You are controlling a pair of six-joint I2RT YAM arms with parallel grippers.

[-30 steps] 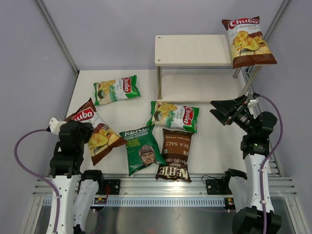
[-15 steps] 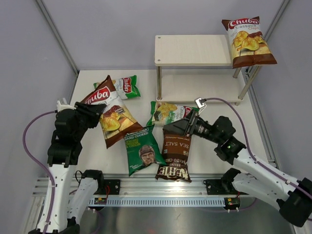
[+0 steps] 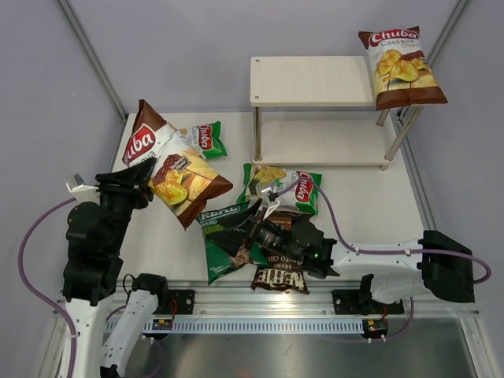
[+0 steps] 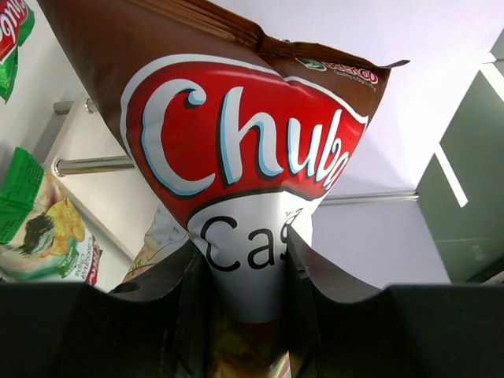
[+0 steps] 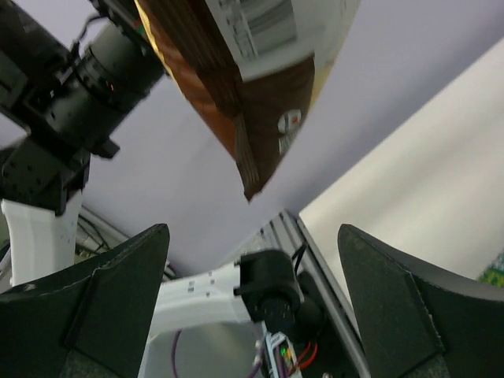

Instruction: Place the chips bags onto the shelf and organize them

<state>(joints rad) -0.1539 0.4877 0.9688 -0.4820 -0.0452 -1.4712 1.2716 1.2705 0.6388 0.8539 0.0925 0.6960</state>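
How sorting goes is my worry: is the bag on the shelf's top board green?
No, the bag on the right end of the top board is a brown-and-white Chuba.

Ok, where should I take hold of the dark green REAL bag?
Probably the far-left corner of the dark green REAL bag, pinching its seam from above and the left. It lies flat, so only an edge offers a pinch; the left edge is bare, the right side sits under the right arm.
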